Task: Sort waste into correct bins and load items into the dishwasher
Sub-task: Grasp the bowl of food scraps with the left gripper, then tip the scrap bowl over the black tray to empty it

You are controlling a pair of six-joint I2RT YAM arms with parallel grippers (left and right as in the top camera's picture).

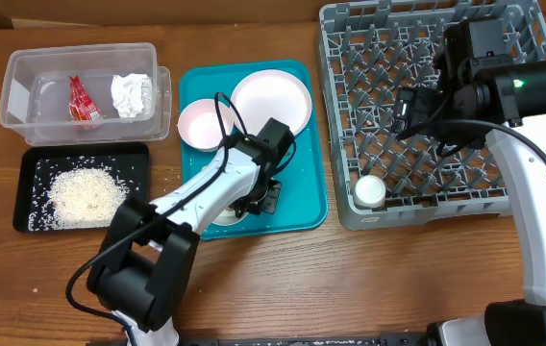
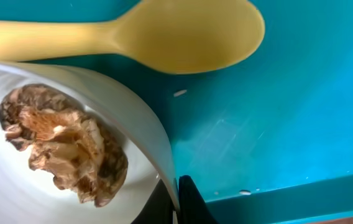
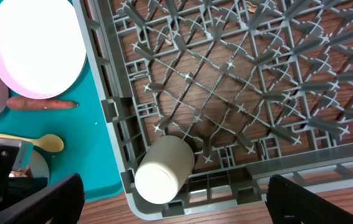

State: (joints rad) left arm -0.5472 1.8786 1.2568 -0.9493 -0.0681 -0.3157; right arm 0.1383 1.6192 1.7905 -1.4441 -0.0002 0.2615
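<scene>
My left gripper [image 1: 261, 200] [image 2: 176, 190] is shut on the rim of a small white bowl [image 2: 15, 186] [image 1: 223, 216] at the front of the teal tray [image 1: 304, 183]. A brown food lump [image 2: 64, 146] lies in that bowl. The pale yellow spoon [image 2: 183, 34] lies just beyond it. On the tray's far half rest a second bowl [image 1: 201, 123], the round plate [image 1: 271, 99] and an orange carrot piece [image 3: 40, 104]. A white cup [image 3: 164, 169] [image 1: 369, 190] stands upside down in the near left corner of the grey dish rack [image 1: 427, 213]. Above the rack hangs my right gripper [image 1: 409, 113] [image 3: 175, 202], open and holding nothing.
The clear tub [image 1: 23, 67] at the back left holds a red wrapper [image 1: 83, 101] and a crumpled napkin [image 1: 131, 94]. In front of it the black tray [image 1: 138, 159] holds white rice [image 1: 83, 195]. A few grains lie on the table near it.
</scene>
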